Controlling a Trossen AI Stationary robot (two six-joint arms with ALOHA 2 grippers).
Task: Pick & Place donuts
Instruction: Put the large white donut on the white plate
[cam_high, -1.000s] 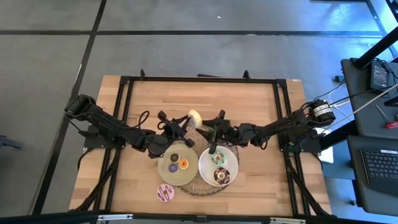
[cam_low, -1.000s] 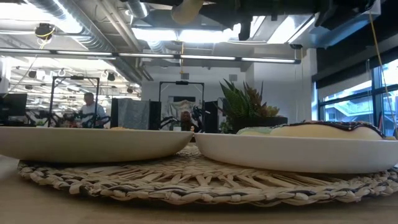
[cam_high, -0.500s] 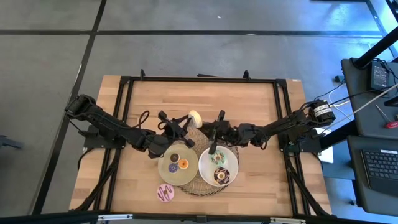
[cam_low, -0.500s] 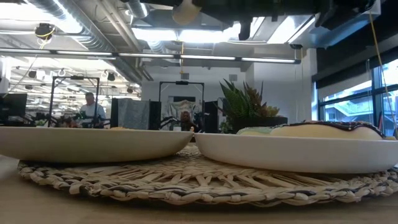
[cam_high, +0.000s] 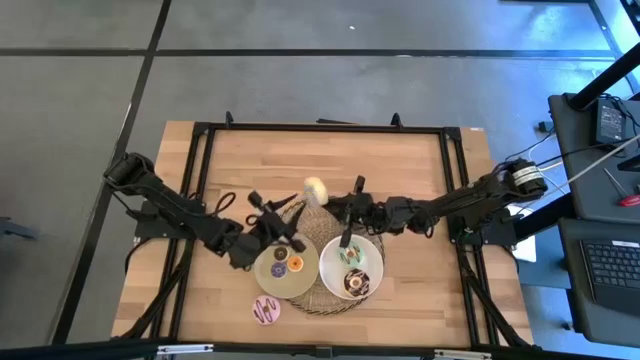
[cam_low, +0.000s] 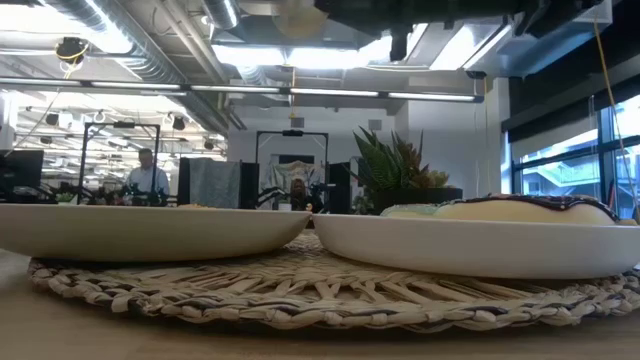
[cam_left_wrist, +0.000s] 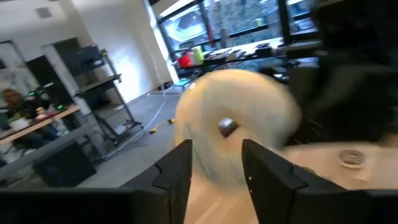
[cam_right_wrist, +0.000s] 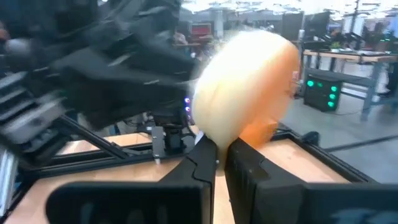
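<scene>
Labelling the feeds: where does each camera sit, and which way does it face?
High: overhead, straight down on table; both arms show.
Low: table-top level, across plates into room; arms overhead.
Left wrist: past open left end effector at donut.
Right wrist: past right end effector, shut on donut.
Both wrist views share the donut.

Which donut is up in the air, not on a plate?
The cream-coloured ring donut, pinched in the right hand above the table's middle. The other donuts lie on the two plates or, like the pink striped one, on the wood.
</scene>
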